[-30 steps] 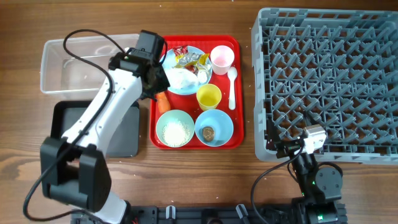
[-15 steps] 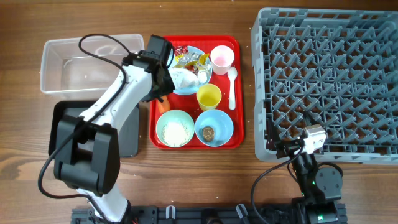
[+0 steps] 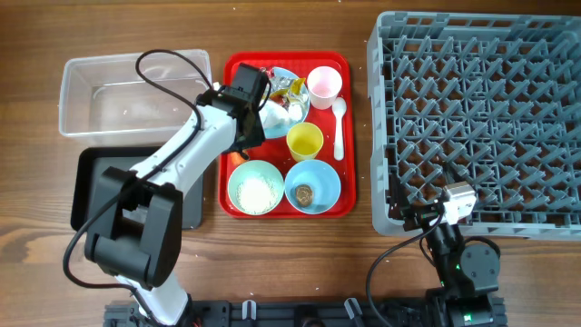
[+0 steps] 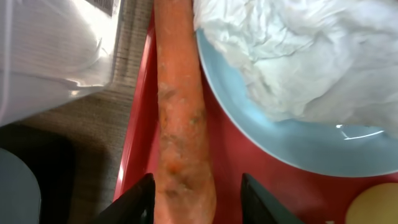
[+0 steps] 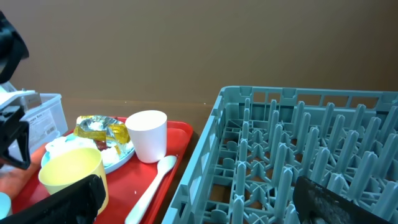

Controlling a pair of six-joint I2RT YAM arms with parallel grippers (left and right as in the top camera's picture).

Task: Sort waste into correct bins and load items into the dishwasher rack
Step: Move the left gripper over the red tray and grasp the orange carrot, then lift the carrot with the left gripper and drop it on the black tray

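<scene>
My left gripper (image 4: 198,204) is open low over the left side of the red tray (image 3: 345,64). Its fingers straddle the near end of the orange carrot (image 4: 180,124), which lies along the tray's left rim. A bit of carrot shows under the arm in the overhead view (image 3: 237,157). White tissue (image 4: 298,56) and wrappers (image 3: 287,86) lie on the light blue plate (image 4: 280,143). One bowl holds rice (image 3: 255,188), another holds a brown lump (image 3: 306,193). My right gripper (image 5: 205,205) is open and empty by the rack's (image 3: 481,118) front left corner.
The clear bin (image 3: 127,91) stands left of the tray, with the black bin (image 3: 91,186) in front of it. On the tray stand a pink cup (image 3: 324,82), a yellow cup (image 3: 305,142) and a white spoon (image 3: 339,127). My left arm crosses the black bin.
My left gripper has moved down over the tray's left side above the carrot. The right arm has not moved.
</scene>
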